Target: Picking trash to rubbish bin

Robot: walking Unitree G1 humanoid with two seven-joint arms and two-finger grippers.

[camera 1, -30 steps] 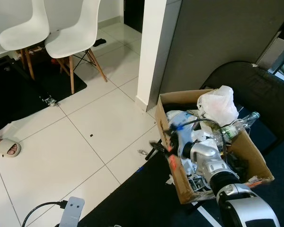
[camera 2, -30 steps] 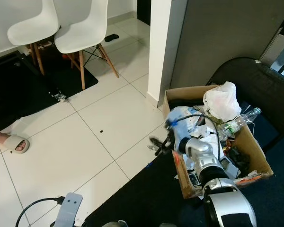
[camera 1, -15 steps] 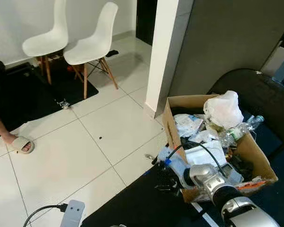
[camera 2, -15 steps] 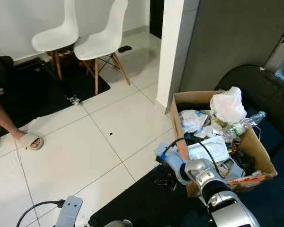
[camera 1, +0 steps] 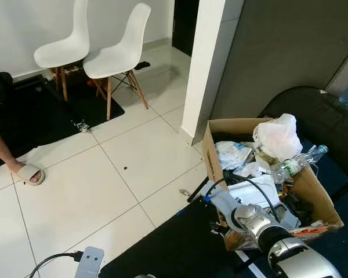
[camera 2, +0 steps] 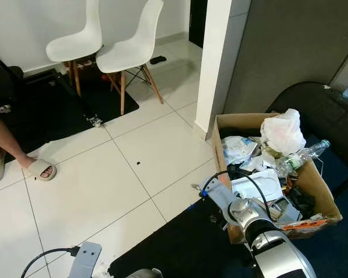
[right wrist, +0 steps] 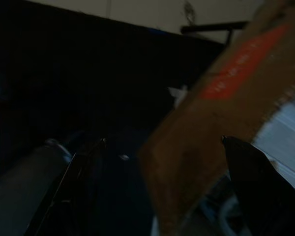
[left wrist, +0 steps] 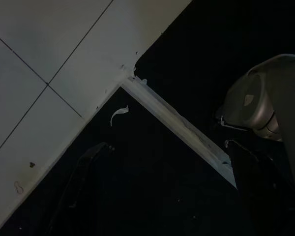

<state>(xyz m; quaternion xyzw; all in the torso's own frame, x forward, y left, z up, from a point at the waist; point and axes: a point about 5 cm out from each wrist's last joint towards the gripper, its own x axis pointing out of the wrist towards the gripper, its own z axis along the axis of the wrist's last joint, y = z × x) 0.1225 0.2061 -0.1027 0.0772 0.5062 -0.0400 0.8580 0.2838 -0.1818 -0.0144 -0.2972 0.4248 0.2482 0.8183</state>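
A cardboard box (camera 1: 211, 152) heaped with rubbish stands at the right, holding a white plastic bag (camera 1: 277, 136) and a clear bottle (camera 1: 296, 161). My silver right arm reaches down along the box's left wall. Its gripper (camera 1: 216, 227) hangs low over the dark mat (camera 1: 174, 246). In the right wrist view that gripper (right wrist: 163, 141) is open, its fingers (right wrist: 76, 182) spread wide, with the box wall and its orange label (right wrist: 241, 64) close behind. A small scrap (camera 1: 183, 191) lies on the tile by a black stick (camera 1: 195, 190). The left gripper (left wrist: 167, 143) hangs idle and open over the mat near a white scrap (left wrist: 119, 114).
Two white chairs (camera 1: 113, 55) stand at the back left beside a white pillar (camera 1: 206, 63). A person's sandalled foot (camera 1: 29, 172) is at the left edge. My left arm's camera mount with cable (camera 1: 88, 262) shows near me. A dark chair (camera 1: 313, 110) stands behind the box.
My right gripper has come down from the box's rim to the mat beside the box's left wall. The camera has swung, bringing more of a person's leg into view.
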